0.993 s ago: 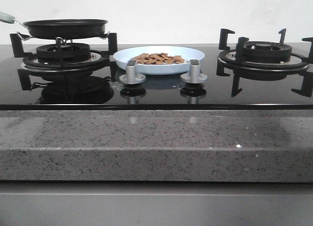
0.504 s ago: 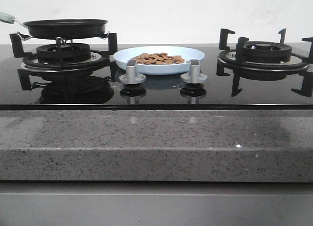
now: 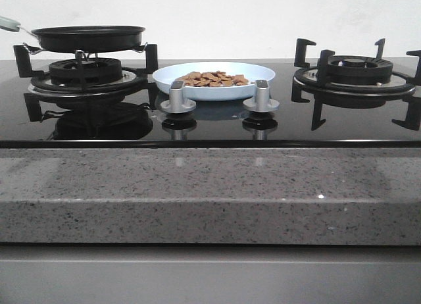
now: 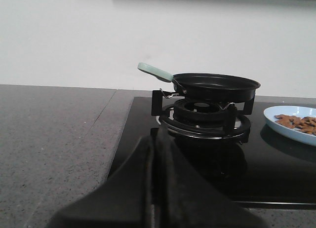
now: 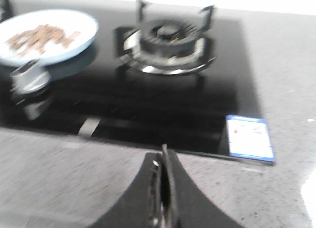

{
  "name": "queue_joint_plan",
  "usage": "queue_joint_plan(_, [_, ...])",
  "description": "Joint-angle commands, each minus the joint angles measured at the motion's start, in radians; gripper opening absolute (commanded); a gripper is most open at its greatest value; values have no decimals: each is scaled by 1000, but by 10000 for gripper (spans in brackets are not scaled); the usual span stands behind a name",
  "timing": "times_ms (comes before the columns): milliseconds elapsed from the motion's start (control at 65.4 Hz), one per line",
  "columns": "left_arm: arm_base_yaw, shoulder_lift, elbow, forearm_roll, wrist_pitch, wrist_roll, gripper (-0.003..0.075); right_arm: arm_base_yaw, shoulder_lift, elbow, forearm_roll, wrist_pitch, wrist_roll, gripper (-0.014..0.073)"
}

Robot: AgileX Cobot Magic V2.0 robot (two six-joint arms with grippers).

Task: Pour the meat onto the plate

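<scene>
The pale-blue plate [image 3: 214, 79] sits on the black glass hob between the two burners, behind the knobs. The meat [image 3: 213, 78], a heap of small orange-brown chunks, lies on it. Plate [image 4: 294, 125] and meat [image 4: 297, 122] also show in the left wrist view, and the plate [image 5: 47, 36] with the meat [image 5: 40, 36] in the right wrist view. My left gripper [image 4: 154, 137] is shut and empty, low over the counter, well short of the left burner. My right gripper [image 5: 163, 154] is shut and empty over the stone counter in front of the hob. Neither gripper shows in the front view.
A black frying pan [image 3: 87, 36] with a pale handle [image 4: 154, 71] sits on the left burner [image 3: 84, 72]. The right burner [image 3: 355, 70] is bare. Two silver knobs [image 3: 177, 97] [image 3: 261, 97] stand before the plate. A blue-edged sticker [image 5: 249, 138] lies on the hob's corner.
</scene>
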Motion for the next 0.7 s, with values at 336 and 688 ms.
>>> queue_joint_plan(336, [-7, -17, 5, -2, -84, -13, -20, -29, -159, 301, 28, -432, -4, -69])
queue_joint_plan(688, [-7, -17, 5, -2, -84, -13, -20, -23, -159, 302, 28, -452, -4, -69])
